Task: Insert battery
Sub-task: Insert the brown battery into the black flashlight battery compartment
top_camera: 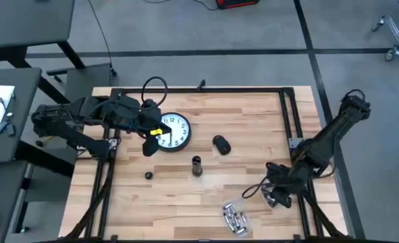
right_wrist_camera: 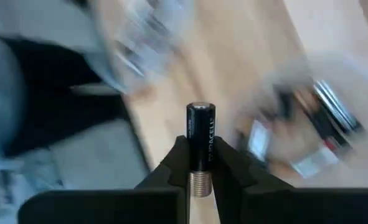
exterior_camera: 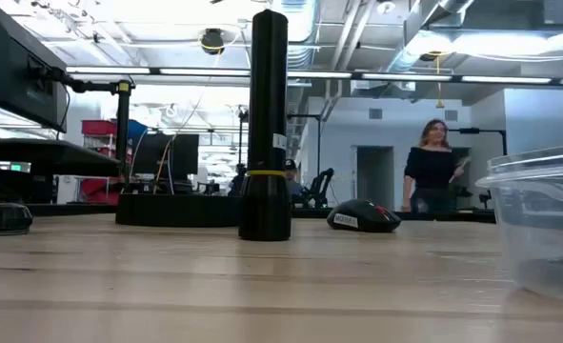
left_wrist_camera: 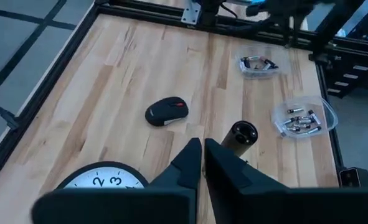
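Battery [right_wrist_camera: 200, 146] clamped upright between the right hand's [right_wrist_camera: 200, 163] fingers, near the tabletop's [top_camera: 253, 121] right edge, above a clear tub [top_camera: 277, 194]. Left hand [left_wrist_camera: 202, 163] clenched, empty, over the clock [top_camera: 173, 130] toward the left edge. Flashlight [top_camera: 197, 165] stands mid-tabletop beside a mouse [top_camera: 221, 144].

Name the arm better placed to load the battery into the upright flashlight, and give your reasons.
Right. Its hand is already shut on a battery, by the container near the table's right edge. The left hand is shut and empty, over the clock, though nearer the flashlight.
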`<state>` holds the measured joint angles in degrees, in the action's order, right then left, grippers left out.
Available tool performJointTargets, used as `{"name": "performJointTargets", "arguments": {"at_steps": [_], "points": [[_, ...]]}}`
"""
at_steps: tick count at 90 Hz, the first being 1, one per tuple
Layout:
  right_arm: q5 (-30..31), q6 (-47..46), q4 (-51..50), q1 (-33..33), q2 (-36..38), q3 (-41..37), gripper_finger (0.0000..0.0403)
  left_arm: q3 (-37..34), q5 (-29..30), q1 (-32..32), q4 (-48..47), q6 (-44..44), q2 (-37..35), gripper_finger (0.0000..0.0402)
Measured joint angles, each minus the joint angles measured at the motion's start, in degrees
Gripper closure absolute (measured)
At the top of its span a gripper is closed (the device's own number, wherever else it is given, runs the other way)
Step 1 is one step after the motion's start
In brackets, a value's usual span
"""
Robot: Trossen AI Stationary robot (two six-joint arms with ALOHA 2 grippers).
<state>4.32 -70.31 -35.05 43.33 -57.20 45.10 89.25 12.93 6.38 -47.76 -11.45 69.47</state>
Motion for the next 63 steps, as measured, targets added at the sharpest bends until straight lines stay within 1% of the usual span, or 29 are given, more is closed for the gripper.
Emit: {"name": "performJointTargets", "arguments": {"at_steps": [6, 12, 16, 23, 31, 38, 44, 52, 63], "points": [[5.4, 3.0, 7.0, -2.8, 1.3, 0.1, 0.0381, 0.0, -0.1, 0.0, 1.4, 0.7, 0.1, 0.0402], [9.7, 8.8, 16.3, -6.3, 1.7, 0.1, 0.0381, 0.0, -1.0, 0.0, 3.3, 1.7, 0.8, 0.0401], [10.9, 13.7, 23.1, -9.0, 1.6, 0.1, 0.0381, 0.0, -1.5, 0.0, 4.5, 2.8, 1.2, 0.0400], [10.6, 20.7, 33.6, -13.8, 0.3, 0.3, 0.0381, 0.0, -2.8, 0.0, 8.0, 5.0, 2.8, 0.0388], [6.3, 25.7, 41.2, -18.7, -1.7, 0.2, 0.0381, 0.0, -5.9, 0.0, 11.6, 7.3, 5.3, 0.0360], [1.2, 26.8, 44.9, -22.4, -3.5, 0.2, 0.0381, 0.0, -8.4, -0.1, 15.8, 9.2, 8.4, 0.0328], [-3.2, 26.8, 45.2, -24.9, -5.3, 0.5, 0.0381, 0.2, -10.8, -0.1, 19.4, 10.9, 11.1, 0.0299], [-8.4, 26.8, 45.0, -27.5, -8.1, 1.2, 0.0381, 2.5, -13.7, -0.1, 21.5, 14.0, 15.3, 0.0265], [-13.5, 26.8, 46.8, -29.9, -10.7, 2.2, 0.0381, 6.6, -15.5, -0.1, 20.8, 18.6, 20.4, 0.0239]]}}
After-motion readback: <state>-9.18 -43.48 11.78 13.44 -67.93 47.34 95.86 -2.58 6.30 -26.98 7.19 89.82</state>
